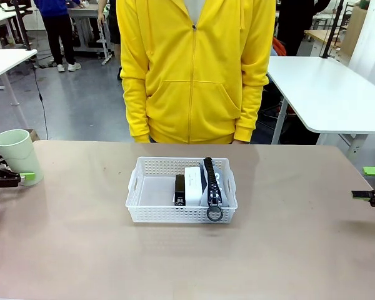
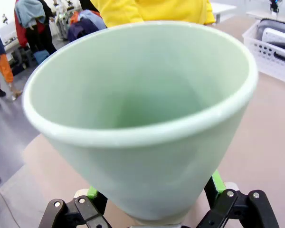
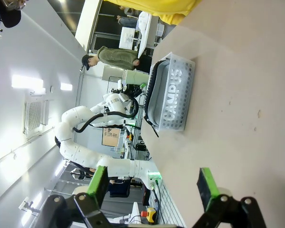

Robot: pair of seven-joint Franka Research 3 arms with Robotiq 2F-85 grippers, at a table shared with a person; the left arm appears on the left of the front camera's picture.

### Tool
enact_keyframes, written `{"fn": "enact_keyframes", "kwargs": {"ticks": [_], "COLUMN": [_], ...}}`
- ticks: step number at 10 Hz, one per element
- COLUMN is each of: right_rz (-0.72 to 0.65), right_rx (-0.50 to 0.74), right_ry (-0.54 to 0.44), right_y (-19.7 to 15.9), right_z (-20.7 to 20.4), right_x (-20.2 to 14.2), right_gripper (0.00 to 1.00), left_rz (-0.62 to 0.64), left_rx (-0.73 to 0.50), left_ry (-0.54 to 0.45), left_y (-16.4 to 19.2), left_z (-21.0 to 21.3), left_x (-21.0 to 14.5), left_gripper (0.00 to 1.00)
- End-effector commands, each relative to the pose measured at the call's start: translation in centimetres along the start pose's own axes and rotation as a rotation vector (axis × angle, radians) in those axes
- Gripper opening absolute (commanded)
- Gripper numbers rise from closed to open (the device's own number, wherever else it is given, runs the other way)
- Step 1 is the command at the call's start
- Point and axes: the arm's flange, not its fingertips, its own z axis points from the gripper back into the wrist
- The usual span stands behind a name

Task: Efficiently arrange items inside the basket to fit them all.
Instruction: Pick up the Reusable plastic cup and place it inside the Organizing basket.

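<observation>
**Basket** (image 1: 182, 199): white, perforated, standing at the middle of the tabletop, long sides parallel to the near edge. Its left half is bare floor; the contents are crowded into the right half, which I judge leaves that gap for the last item.

**Stapler** (image 1: 180, 189): small, black, lying lengthwise front to back just left of the box, touching or nearly touching it.

**Box** (image 1: 192, 185): white, rectangular, set on edge between stapler and pouch, presumably to take less floor.

**Pouch** (image 1: 214, 185): grey, against the basket's right wall, zipper uppermost, ring pull (image 1: 214, 213) hanging over the near rim. In the right wrist view it appears as the grey mass lettered through the perforations (image 3: 173, 97).

**Cup** (image 1: 17, 154): pale green, upright, mouth up, near the tabletop's left edge, well apart from the basket and the only item still outside it.

**Left gripper** (image 1: 24, 177): at the left edge, level with the cup's lower part. The left wrist view shows the cup (image 2: 147, 118) between the green pads (image 2: 217, 183), jaws spread wide around its base; whether the pads press it cannot be told. Judged a grasp being lined up low on the narrow end.

**Right gripper** (image 3: 152, 185): jaws apart, holding nothing, parked at the tabletop's right edge (image 1: 374, 182), clear of the basket.

**Person**: yellow hooded top (image 1: 194, 69), standing at the far edge.
</observation>
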Motion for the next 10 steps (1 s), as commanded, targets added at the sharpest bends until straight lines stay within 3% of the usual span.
{"fn": "enact_keyframes", "kwargs": {"ticks": [1,6,7,8,9,10], "right_rz": [0.017,0.017,0.017,0.017,0.017,0.017], "right_rx": [0.005,0.005,0.005,0.005,0.005,0.005], "right_ry": [0.01,0.01,0.01,0.01,0.01,0.01], "right_y": [0.2,0.2,0.2,0.2,0.2,0.2], "right_z": [0.2,0.2,0.2,0.2,0.2,0.2], "right_x": [-0.3,-0.3,-0.3,-0.3,-0.3,-0.3], "right_gripper": [1.0,1.0,1.0,1.0,1.0,1.0], "left_rz": [-0.038,-0.059,-0.046,-0.047,-0.055,-0.06], "left_rx": [0.017,-0.012,-0.035,-0.047,-0.05,-0.056], "left_ry": [-0.105,-0.211,-0.223,-0.24,-0.241,-0.253], "left_y": [0.2,-0.2,-0.4,-0.7,-0.9,-1.2], "left_z": [0.6,1.8,1.6,1.6,1.6,1.9], "left_x": [0.1,1.8,2.1,2.4,2.7,3.1], "left_gripper": [1.0,1.0,0.42,0.43,0.0,0.0]}}
